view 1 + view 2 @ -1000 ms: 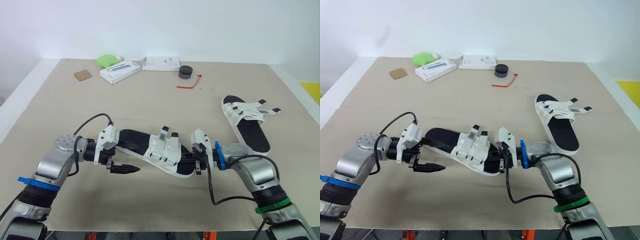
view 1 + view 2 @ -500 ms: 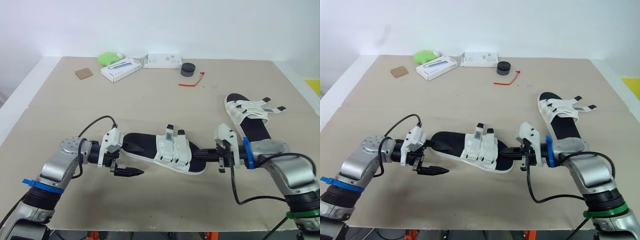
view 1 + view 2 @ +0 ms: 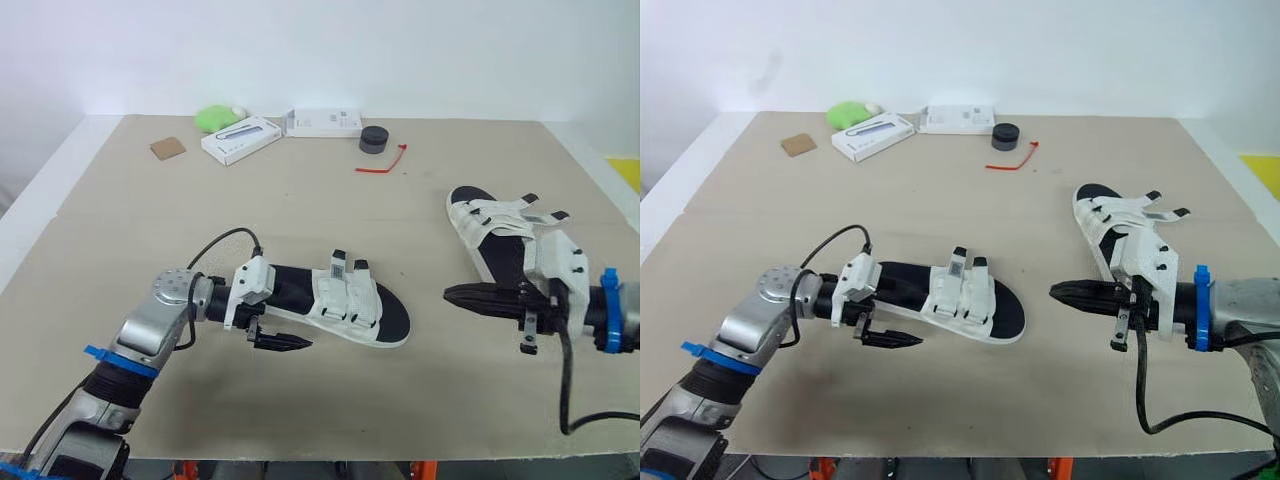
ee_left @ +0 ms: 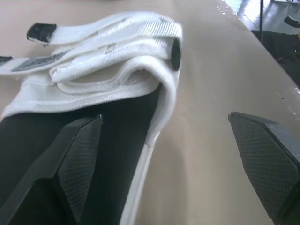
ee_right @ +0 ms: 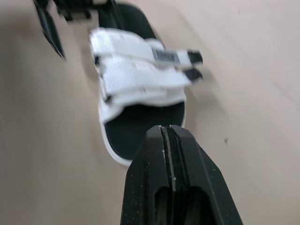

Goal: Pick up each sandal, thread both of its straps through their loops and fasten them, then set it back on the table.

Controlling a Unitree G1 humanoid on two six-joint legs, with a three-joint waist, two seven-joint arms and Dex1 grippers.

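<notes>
Beige counter [image 3: 300, 190] against a white wall. The near sandal [image 3: 345, 300] lies flat at centre, both straps folded across the top, their black-tipped ends standing free. The right tool [image 3: 452, 293] has let go of the toe and drawn back to the right; its fingers are together and empty. The left tool [image 4: 165, 119] remains at the heel, fingers apart, one over the black sole and one off its edge. This sandal looks set down; whether its straps are truly fastened cannot be told. The second sandal [image 3: 490, 225], strap ends splayed loose, lies just behind the right arm and probably comes next. Green lump [image 3: 213, 118], boxes [image 3: 240, 140], puck [image 3: 373, 140], red tie [image 3: 385, 165] and card [image 3: 167, 149] sit well apart at the far edge, obstructing nothing.
</notes>
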